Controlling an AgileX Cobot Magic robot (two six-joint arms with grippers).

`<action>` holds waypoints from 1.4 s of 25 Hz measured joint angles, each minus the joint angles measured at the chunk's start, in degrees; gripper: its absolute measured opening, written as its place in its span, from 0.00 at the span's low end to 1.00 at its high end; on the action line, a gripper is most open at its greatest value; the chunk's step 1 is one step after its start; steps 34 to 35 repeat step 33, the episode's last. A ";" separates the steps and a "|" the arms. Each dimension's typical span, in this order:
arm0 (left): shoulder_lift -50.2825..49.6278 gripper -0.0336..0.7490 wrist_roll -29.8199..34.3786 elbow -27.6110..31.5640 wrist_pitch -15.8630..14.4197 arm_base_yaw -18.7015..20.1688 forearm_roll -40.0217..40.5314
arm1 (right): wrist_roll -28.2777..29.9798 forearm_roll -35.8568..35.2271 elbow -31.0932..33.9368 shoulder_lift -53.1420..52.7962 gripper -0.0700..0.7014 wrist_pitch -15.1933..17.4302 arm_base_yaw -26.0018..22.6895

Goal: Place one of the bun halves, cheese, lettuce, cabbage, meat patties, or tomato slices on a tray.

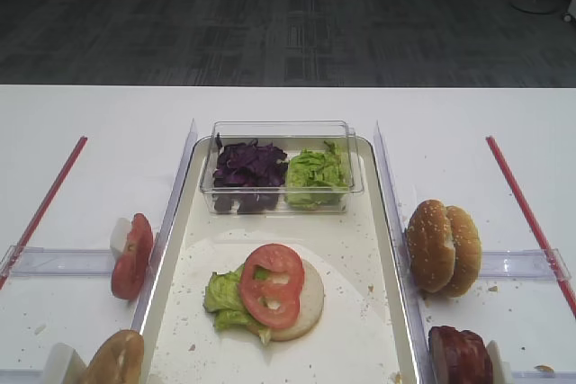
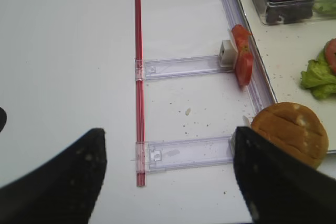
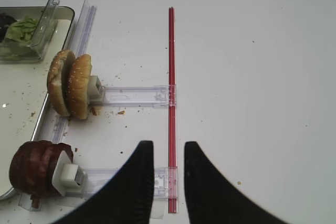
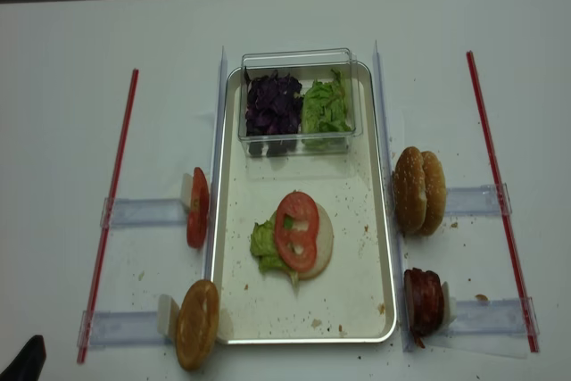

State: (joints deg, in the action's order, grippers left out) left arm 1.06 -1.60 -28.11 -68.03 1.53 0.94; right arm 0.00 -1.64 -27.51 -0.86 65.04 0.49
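On the cream tray (image 1: 360,312) lies a pale bun half (image 1: 310,299) with lettuce (image 1: 225,299) and a holed tomato slice (image 1: 270,283) on top. More tomato slices (image 2: 242,59) stand on edge left of the tray, with a brown bun half (image 2: 291,132) nearer. Two seeded bun halves (image 3: 71,83) and dark meat patties (image 3: 31,167) stand to the tray's right. Purple cabbage (image 1: 247,166) fills half of the tub. No cheese shows. My left gripper (image 2: 168,129) is open and empty over the left rail. My right gripper (image 3: 168,145) is partly open and empty above the red strip.
The clear tub (image 1: 281,132) sits at the tray's far end, with green lettuce (image 1: 315,173) in its right half. Clear plastic rails (image 2: 181,153) and red strips (image 3: 171,77) lie on the white table either side. Crumbs speckle the tray and table.
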 joint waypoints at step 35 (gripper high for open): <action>0.00 0.65 0.00 0.00 0.00 0.00 0.00 | -0.31 0.00 0.00 0.00 0.34 0.00 0.00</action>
